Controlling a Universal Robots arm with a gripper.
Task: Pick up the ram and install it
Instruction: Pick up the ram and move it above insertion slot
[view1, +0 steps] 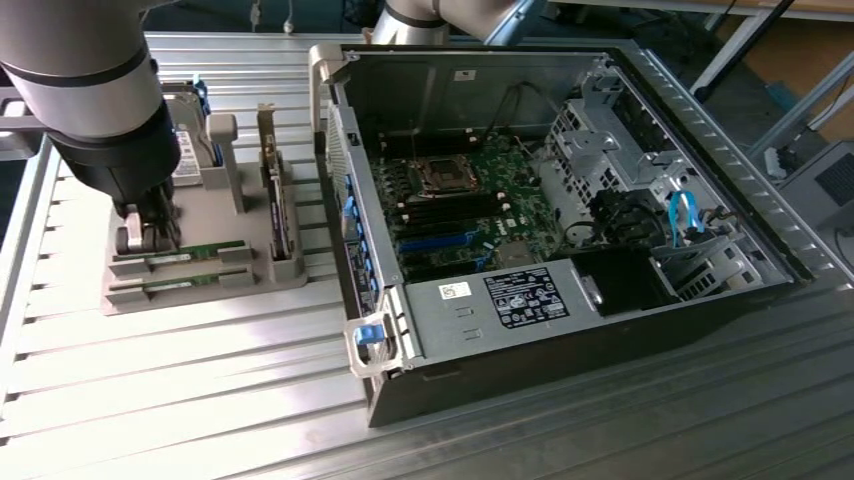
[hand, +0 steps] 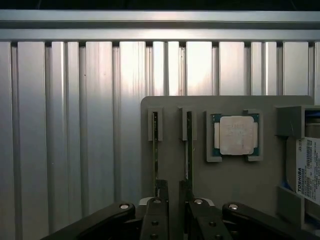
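Two slim green ram sticks stand on edge in slots at the front of a grey holder (view1: 262, 286): the ram nearer the arm (view1: 187, 254) and the second ram (view1: 184, 285). In the wrist view they run as thin lines, one ram (hand: 155, 145) and the other ram (hand: 189, 142). My gripper (view1: 147, 238) hangs just over the holder at the sticks' end on the exterior view's left. The gripper (hand: 174, 194) is open by a narrow gap, with bare holder showing between its dark fingers (hand: 161, 192) and no stick inside.
The holder also carries a square silver processor chip (hand: 237, 135), a Toshiba drive (hand: 307, 170) and an upright dark card (view1: 278, 215). The open computer case (view1: 561, 320) lies on the exterior view's right, its motherboard (view1: 454, 215) exposed. Ribbed aluminium table (view1: 187, 400) surrounds everything.
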